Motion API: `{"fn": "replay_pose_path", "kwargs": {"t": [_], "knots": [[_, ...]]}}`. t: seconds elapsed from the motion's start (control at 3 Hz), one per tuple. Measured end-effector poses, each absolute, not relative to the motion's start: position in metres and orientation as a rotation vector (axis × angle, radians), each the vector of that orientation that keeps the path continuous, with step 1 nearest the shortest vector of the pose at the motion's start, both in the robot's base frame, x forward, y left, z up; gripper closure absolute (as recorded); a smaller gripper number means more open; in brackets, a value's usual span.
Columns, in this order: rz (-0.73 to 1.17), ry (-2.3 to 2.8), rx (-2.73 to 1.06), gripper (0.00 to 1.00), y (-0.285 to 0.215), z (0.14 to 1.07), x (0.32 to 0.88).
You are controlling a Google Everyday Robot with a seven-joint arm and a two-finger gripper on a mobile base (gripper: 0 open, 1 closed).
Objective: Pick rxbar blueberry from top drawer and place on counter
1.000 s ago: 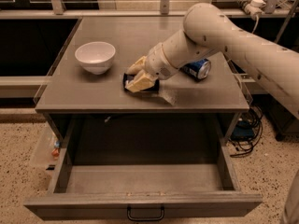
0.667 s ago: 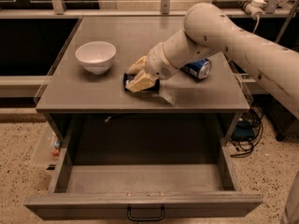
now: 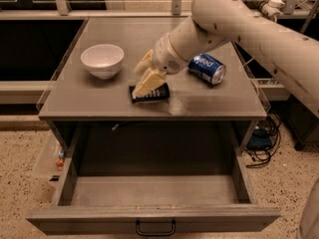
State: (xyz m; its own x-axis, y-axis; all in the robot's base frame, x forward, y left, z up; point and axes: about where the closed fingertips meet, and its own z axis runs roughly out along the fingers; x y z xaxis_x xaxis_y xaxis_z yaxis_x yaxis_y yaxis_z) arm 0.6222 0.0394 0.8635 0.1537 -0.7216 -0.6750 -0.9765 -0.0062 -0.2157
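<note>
The gripper (image 3: 137, 82) is hanging low over the front of the worktop (image 3: 209, 103), its fingers (image 3: 148, 82) spread apart and gripping nothing. The rxbar blueberry (image 3: 157, 94) is lying flat on the worktop just beneath them. A white bowl (image 3: 102, 59) and a tipped blue can (image 3: 207, 68) are flanking it. The top drawer (image 3: 149, 215) is standing open below.
</note>
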Motion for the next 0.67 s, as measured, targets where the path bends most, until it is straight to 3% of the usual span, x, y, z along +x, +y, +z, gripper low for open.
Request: {"fn": "replay_pose_path", "kwargs": {"t": [0.33, 0.67], "knots": [[0.491, 1.627, -1.788, 0.0, 0.0395, 0.8658, 0.6231], [0.491, 1.627, -1.788, 0.0, 0.0395, 0.8658, 0.6231]]}}
